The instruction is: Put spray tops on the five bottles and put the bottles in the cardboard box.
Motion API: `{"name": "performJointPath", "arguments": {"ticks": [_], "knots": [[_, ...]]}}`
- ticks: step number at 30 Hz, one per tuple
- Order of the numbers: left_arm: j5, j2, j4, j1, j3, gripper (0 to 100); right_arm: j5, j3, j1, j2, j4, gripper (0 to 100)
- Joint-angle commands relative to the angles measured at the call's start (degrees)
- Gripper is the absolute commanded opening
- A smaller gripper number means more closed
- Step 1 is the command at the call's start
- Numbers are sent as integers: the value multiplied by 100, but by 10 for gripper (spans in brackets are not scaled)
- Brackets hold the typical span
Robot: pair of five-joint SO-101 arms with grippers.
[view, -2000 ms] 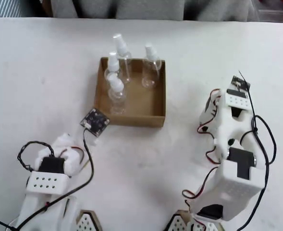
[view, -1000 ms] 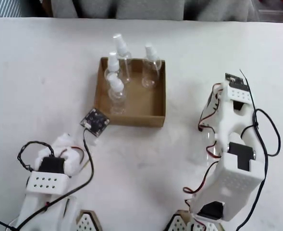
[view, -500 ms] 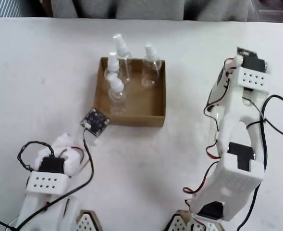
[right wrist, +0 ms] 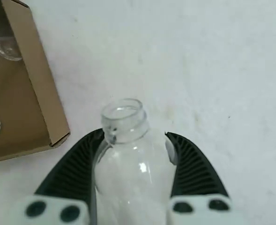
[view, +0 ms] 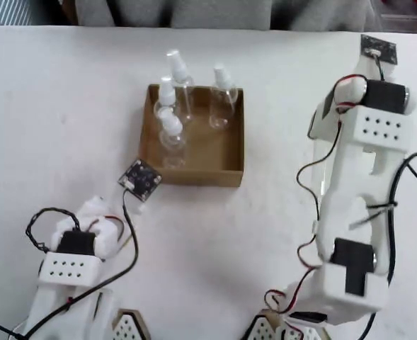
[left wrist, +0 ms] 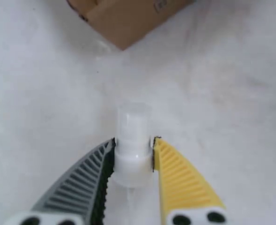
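The cardboard box [view: 229, 152] sits mid-table with several clear bottles [view: 173, 138] standing in it, each with a white spray top. My left gripper [left wrist: 133, 143] is shut on a white spray top [left wrist: 134, 122] just above the table, a short way from a corner of the box [left wrist: 123, 18]. My right gripper [right wrist: 135, 138] is shut on an uncapped clear bottle [right wrist: 128, 173], its open neck pointing away from the camera, beside the box's right wall [right wrist: 34, 79]. The right arm [view: 357, 177] stretches along the table's right side.
The left arm [view: 73, 258] stays low at the front left, its wrist camera board [view: 141, 178] just off the box's front-left corner. White table [view: 66, 92] spreads around the box. Loose cables [view: 307, 184] hang along the right arm.
The right arm has stretched out toward the back of the table, carrying its wrist up the right side. The left arm and the box have not moved.
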Motion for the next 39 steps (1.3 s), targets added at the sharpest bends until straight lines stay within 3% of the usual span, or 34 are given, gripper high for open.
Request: {"name": "performJointPath", "arguments": {"ticks": [1,7,12,22,32,39], "knots": [[26,-119,-97,31,9,20,53,527,-382,-963,180,15],[26,-119,-105,31,9,20,35,2171,-1341,-2440,75,15],[26,-119,-105,31,9,20,26,3218,-1815,-3442,-954,16],[26,-119,-88,31,9,20,44,5679,-1833,-4655,-4444,18],[26,-119,-88,31,9,20,9,7446,-1815,-4840,-8198,18],[26,-119,-105,31,9,20,0,8721,-1420,-4840,-10949,18]]}}
